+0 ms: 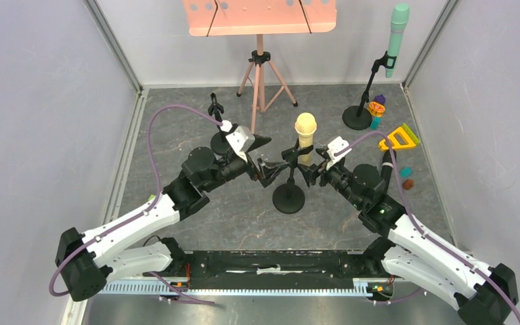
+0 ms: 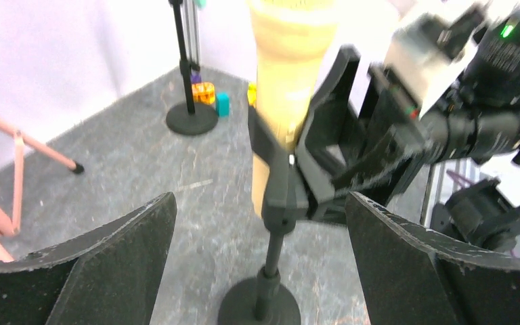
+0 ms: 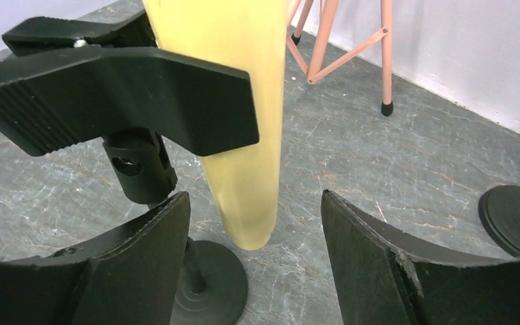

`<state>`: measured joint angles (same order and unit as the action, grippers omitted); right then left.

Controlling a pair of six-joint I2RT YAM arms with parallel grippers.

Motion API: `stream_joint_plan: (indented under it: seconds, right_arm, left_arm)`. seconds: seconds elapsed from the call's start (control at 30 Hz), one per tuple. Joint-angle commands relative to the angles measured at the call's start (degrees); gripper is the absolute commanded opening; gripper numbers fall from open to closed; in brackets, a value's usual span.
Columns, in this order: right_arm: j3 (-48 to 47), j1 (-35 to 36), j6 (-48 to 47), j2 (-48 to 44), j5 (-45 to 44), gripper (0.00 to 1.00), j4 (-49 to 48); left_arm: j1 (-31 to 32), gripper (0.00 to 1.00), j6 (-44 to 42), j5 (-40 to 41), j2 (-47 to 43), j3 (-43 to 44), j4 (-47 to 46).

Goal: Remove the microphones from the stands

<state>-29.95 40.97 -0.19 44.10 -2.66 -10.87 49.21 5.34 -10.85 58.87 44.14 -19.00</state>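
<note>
I count two pincers, three stands and two microphones. Nearest, my left pincer gapes wide, gripping nothing, beside the centre stand. The right pincer stands open around the yellow microphone, which is upright in that stand's clip, its head cropped in both wrist views. Beyond are a bare stand, toys, the green microphone and a pink music stand.

Yellow microphone clipped in black stand, left hand spread wide
</note>
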Motion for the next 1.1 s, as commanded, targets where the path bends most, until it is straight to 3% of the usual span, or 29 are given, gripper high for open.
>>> stream_joint_plan:
  seconds: [0.0,0.37,0.8,1.07]
  right_arm:
    - [-3.0,-0.1,-3.0,-2.6,-0.6,0.76,2.7]
    - [-10.0,-0.1,-3.9,-9.0,1.2,0.77,5.9]
    - [-12.5,-0.1,-0.5,-2.8,4.2,0.75,-0.6]
    - [-11.5,-0.1,-1.0,-1.5,3.6,0.75,-3.8]
  left_arm:
    - [-0.3,1.0,1.8,-1.5,0.8,6.1,-4.4]
    - [-0.3,0.97,2.7,-0.6,7.2,8.6,-3.6]
    - [-0.3,0.76,-0.4,2.3,5.6,7.2,-0.2]
    - [-0.3,0.75,-1.5,2.0,7.5,9.7,2.0]
